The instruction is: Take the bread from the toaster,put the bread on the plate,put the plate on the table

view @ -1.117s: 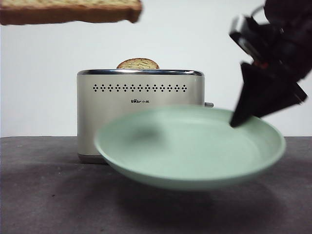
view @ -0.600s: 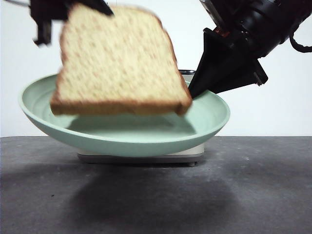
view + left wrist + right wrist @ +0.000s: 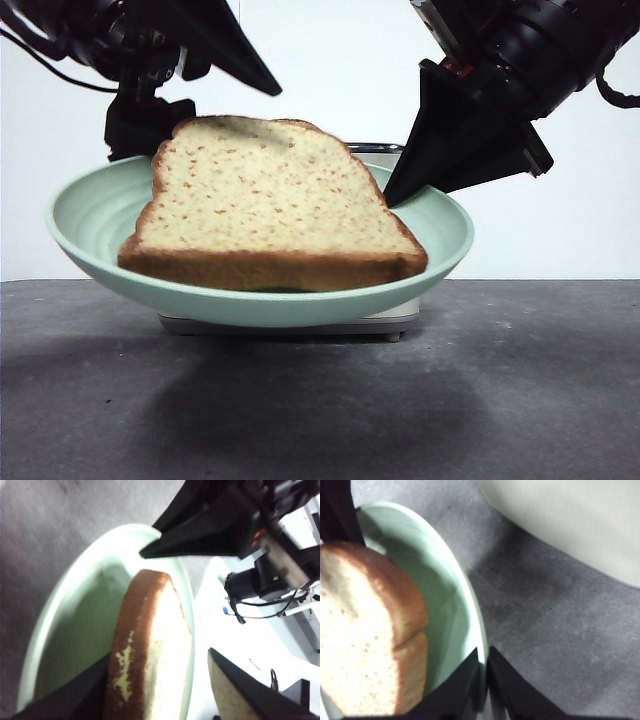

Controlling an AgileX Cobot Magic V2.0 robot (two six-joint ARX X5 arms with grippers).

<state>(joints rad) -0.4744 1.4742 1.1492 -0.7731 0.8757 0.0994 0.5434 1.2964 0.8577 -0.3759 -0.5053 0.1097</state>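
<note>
Front view: bread [image 3: 270, 205] lies in the plate [image 3: 445, 235], leaning on the far rim with its crust edge hanging toward the near rim; plate is held in the air above the table [image 3: 560, 390], well clear of it, in front of the toaster [image 3: 385, 322], of which only the base and a bit of chrome top show; right gripper [image 3: 395, 195] is clamped on the plate's rim at the side, jaws closed on it; left gripper [image 3: 165, 85] is above the slice at the far rim, jaws spread apart, nothing in them.

Step in hand, by my reading: bread is released, plate still has to go down; judgement: lift the left gripper straight up and away first so it doesn't drag the slice; then lower the plate level and slow, since the slice sits tilted and could slide off the near rim; set it on bare table nearer the front edge, clear of the toaster.

Right wrist view shows the rim pinch directly, both jaws closed thin on the green edge [image 3: 475, 630]; front view only suggests it.

Left wrist view shows the gap between its jaws and the crust [image 3: 135, 645], one jaw close beside the slice; contact I cannot tell; the toaster is not visible in this view.
</note>
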